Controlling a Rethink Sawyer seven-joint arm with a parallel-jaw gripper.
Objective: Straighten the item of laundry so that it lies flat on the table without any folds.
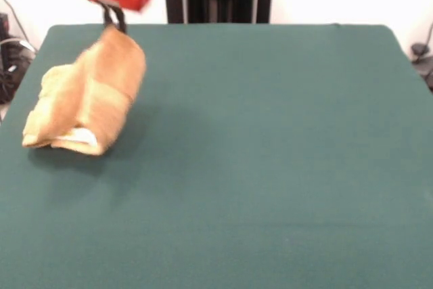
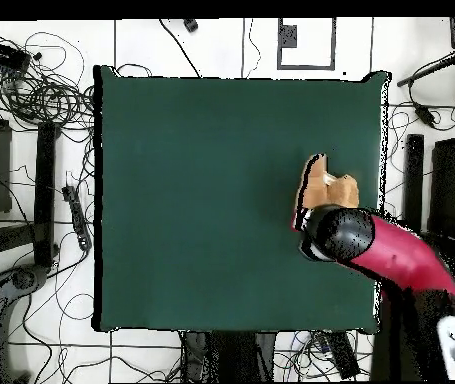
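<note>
- Golden-tan towel (image 1: 88,96) hangs from the gripper (image 1: 114,19), dark fingers pinched on its top corner.
- Towel's lower end drags on the green table (image 1: 270,153), bunched and folded.
- Towel sits near the table's edge, beside the red arm (image 2: 401,255).

Large rectangular table (image 1: 270,167) under plain dark green cloth. Golden-tan towel (image 1: 81,103) near one side edge, lower end bunched on the cloth, upper end lifted off it.
</note>
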